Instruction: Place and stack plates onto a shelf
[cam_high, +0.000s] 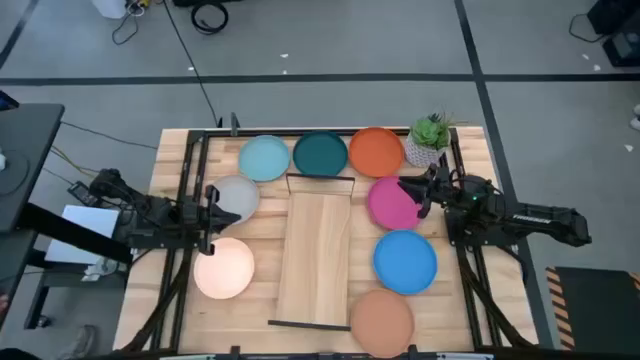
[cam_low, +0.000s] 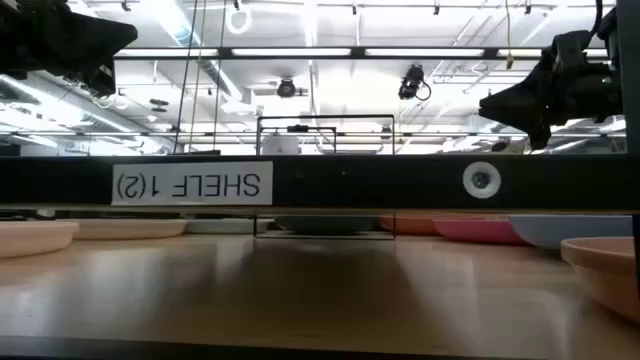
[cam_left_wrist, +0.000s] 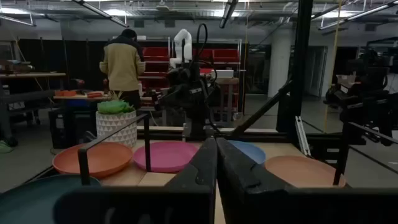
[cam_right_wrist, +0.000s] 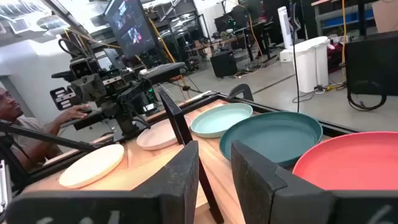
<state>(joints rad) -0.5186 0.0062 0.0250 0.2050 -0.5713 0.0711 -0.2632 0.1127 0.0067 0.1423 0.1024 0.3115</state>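
Observation:
The shelf (cam_high: 315, 255) is a long light-wood board with black wire rails at both short ends, lying in the middle of the table. Eight plates lie flat on the tabletop around it: grey (cam_high: 235, 197), cream (cam_high: 224, 267), light blue (cam_high: 264, 158), dark teal (cam_high: 320, 153), orange (cam_high: 376, 150), magenta (cam_high: 390, 203), blue (cam_high: 405, 260), terracotta (cam_high: 381, 318). My left gripper (cam_high: 213, 208) hovers shut between the grey and cream plates, fingertips together (cam_left_wrist: 216, 146). My right gripper (cam_high: 420, 190) hovers open over the magenta plate's right edge, with a gap between its fingers (cam_right_wrist: 214, 155). Both are well above the table (cam_low: 500, 100).
A small potted plant (cam_high: 430, 138) stands at the far right corner beside the orange plate. A black frame (cam_high: 190, 150) runs round the table. The shelf board's top (cam_high: 318, 230) is bare wood. A person (cam_left_wrist: 122, 65) stands in the room beyond the table.

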